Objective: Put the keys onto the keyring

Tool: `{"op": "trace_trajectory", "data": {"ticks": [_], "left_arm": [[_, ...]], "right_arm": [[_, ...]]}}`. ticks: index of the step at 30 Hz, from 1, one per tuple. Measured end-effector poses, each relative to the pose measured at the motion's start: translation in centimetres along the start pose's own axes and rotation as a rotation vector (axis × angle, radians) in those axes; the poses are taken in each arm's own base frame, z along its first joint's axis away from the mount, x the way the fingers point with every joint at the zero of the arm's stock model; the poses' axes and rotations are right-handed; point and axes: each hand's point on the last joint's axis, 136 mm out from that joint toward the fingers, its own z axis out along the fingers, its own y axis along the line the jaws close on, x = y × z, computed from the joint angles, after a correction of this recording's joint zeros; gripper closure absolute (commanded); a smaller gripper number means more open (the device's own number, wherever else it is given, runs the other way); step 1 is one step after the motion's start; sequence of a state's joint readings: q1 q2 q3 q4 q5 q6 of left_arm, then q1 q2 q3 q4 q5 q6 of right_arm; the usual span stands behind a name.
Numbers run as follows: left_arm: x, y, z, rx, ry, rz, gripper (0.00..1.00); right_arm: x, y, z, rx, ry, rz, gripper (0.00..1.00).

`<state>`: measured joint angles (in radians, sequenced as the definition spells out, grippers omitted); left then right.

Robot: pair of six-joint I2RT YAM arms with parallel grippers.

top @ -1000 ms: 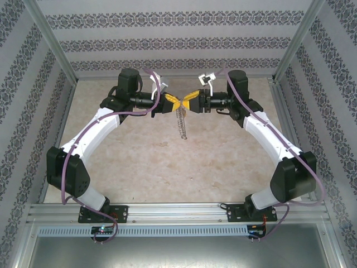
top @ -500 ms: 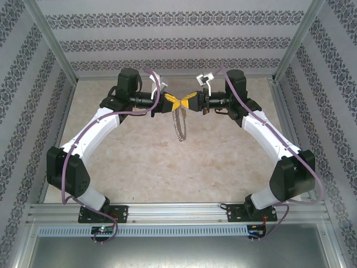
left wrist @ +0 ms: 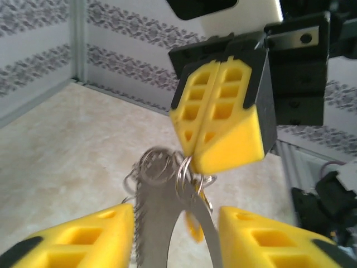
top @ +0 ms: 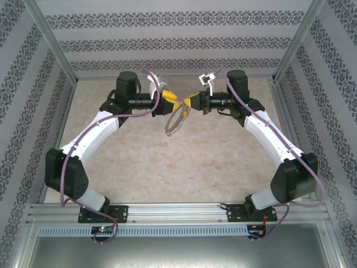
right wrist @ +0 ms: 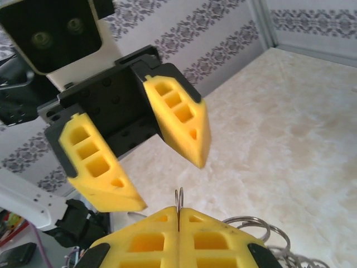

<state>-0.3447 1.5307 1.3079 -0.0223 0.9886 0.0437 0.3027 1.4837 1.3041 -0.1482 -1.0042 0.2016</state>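
Two robot arms meet fingertip to fingertip above the far half of a pale stone-patterned table, inside a booth with patterned walls. The right gripper is clamped tight, its yellow fingers pressed flat together on a thin wire loop that stands up between them. That loop belongs to the cluster of small rings at the top of the keyring, a large grey hoop fringed with a coil of silver wire. The hoop hangs from the grip, clear of the tabletop and tilted toward the left arm. The left gripper faces it with its jaws apart and nothing held. In the left wrist view its yellow fingers stand one on each side of the hanging hoop, whose toothed edge runs just beside the left-hand finger. A small yellowish key dangles just beneath the ring cluster, between the two sides of the hoop. It is too blurred to tell how it is attached.
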Motion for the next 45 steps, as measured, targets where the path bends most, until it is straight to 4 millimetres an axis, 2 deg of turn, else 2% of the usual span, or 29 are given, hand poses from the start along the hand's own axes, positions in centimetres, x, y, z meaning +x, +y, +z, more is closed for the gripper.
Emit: {"op": "trace_trajectory", "data": {"ticks": [5,10,16,19,28,31,36,45], "left_arm": [[0.1,0.5,-1.3,-0.114,-0.04,-0.005,0.37],[-0.1,0.5,-2.7,-0.19,-0.092,-0.017,0.35],[1.9,1.2,-3.1,-0.246,-0.118,-0.106,0.34],[1.8,1.1,-3.1,-0.24,-0.114,-0.101,0.35],[-2.8,-1.4,-1.9,-0.032,-0.043,0.029,0.46],[-2.5,-1.6,-1.1,0.038,-0.006,0.024,0.51],[-1.2,-1.8,-0.1,0.141,0.058,-0.015,0.53],[-1.3,-3.3,1.2,0.277,0.108,-0.016,0.58]], "right_arm": [[0.0,-1.0,-0.5,0.055,0.004,0.028,1.0],[-0.4,-1.6,-0.6,0.079,0.003,0.042,1.0],[0.0,-2.0,-0.5,0.091,0.03,0.058,1.0],[0.5,-2.0,-0.7,0.11,0.069,0.033,1.0],[0.9,-1.1,-1.3,0.176,0.219,-0.124,1.0],[0.7,-0.1,-1.5,0.169,0.255,-0.182,1.0],[0.8,1.3,-1.9,0.148,0.294,-0.238,1.0],[0.8,3.3,-1.5,0.103,0.34,-0.29,1.0]]}}
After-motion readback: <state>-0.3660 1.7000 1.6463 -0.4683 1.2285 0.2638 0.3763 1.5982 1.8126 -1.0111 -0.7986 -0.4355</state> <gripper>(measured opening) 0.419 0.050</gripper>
